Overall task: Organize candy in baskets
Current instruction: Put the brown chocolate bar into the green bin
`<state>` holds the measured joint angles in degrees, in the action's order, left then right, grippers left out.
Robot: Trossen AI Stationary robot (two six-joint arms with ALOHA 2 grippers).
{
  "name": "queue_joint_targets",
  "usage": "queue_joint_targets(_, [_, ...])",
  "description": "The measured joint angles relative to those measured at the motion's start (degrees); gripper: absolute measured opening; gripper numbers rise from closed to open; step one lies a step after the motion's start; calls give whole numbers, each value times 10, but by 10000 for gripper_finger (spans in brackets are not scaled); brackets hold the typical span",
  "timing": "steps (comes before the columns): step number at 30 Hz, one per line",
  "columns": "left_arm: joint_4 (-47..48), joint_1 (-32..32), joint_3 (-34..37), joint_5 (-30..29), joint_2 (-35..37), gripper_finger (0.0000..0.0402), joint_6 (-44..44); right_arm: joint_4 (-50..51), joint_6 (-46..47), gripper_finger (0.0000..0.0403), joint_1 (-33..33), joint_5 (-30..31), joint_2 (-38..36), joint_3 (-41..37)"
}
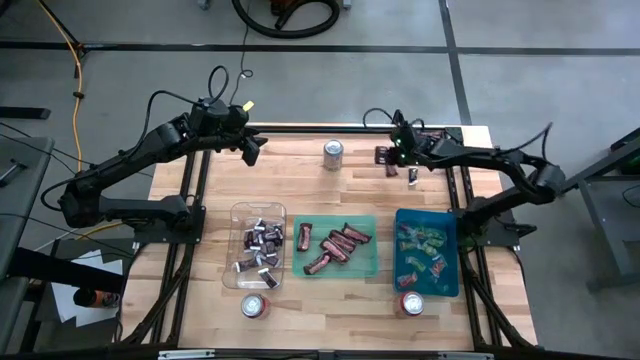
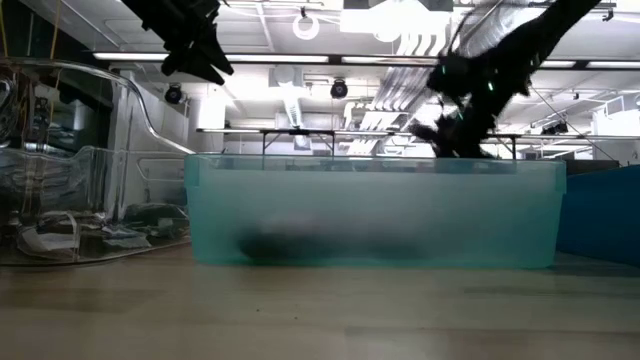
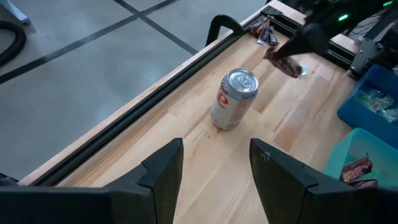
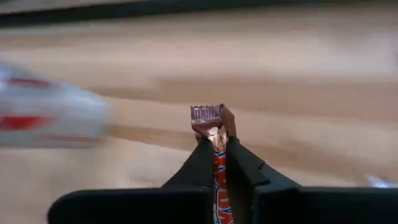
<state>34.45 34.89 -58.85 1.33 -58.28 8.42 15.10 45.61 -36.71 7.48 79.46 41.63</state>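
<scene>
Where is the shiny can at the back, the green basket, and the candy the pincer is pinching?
silver can (image 3: 235, 99): left wrist view, on its side wall.
green basket (image 1: 372, 268): high view, on a bare corner.
maroon-brown candy (image 4: 208, 119): right wrist view, on the wrapper end above the right pincer (image 4: 216, 144).

You see two matte-black jointed arms (image 1: 130, 165) trailing loose black cables, a green light glowing on the right wrist (image 1: 400, 152).

three baskets sit in a row near the front edge: clear one (image 1: 258, 246) full of dark/silver candy (image 1: 262, 240), green one (image 1: 335, 247) with maroon bars (image 1: 333, 246), teal-blue one (image 1: 427, 251) holding green-pink sweets (image 1: 420, 246), a few loose maroon candies (image 1: 385, 154) at the back
</scene>
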Motion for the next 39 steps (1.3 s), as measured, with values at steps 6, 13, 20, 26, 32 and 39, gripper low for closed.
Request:
queue_joint_targets(6, [0,0,0,-6,0,172,0,-109,-123,7,64,-49,-34,69])
queue_joint_targets(13, [0,0,0,-6,0,172,4,-129,-203,3,115,-120,-33,138])
queue_joint_targets(20, [0,0,0,-7,0,172,4,-126,-217,1,167,-309,-32,158])
queue_joint_targets(26, [0,0,0,-8,0,172,4,-88,-214,1,266,-395,-32,157])
queue_joint_targets(32, [0,0,0,-7,0,172,5,-35,-201,1,356,-409,-23,194])
queue_joint_targets(39, [0,0,0,-5,0,172,5,104,-264,1,408,-342,39,244])
